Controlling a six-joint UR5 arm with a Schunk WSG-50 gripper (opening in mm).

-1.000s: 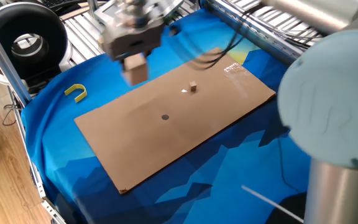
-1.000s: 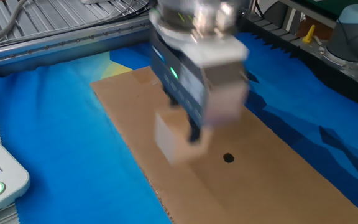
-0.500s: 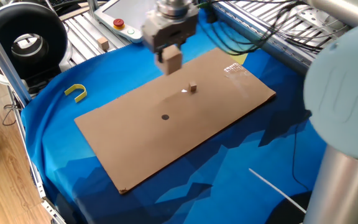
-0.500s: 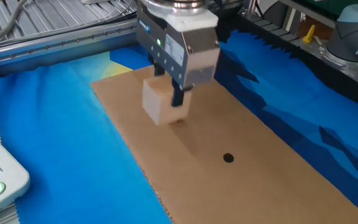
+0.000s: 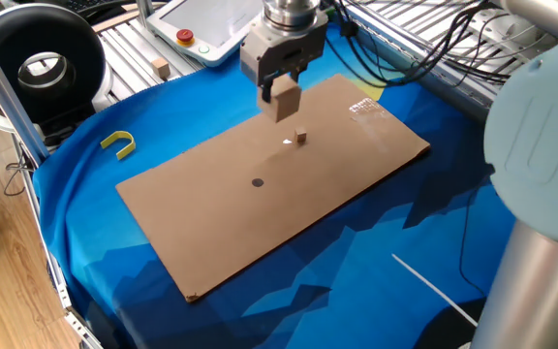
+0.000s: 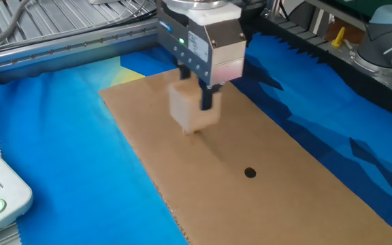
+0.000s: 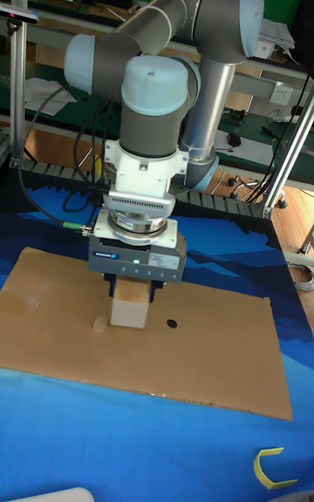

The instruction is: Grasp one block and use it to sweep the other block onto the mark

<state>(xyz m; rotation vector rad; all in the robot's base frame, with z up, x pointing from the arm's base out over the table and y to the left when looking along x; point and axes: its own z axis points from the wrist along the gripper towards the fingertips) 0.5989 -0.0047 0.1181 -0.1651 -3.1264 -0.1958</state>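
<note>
The claw (image 5: 282,97) grips the big block (image 7: 129,308) tight near the frame's top middle. The tiny block (image 5: 301,137) sits just below; the dark dot (image 5: 257,182) is lower left. The robot should lower the big block behind the tiny one and push slowly toward the dot.

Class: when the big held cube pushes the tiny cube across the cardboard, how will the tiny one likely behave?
The tiny cube probably slides rather than rolls, given its flat faces. Being so small, it may twist or slip off the large cube's edge.
</note>
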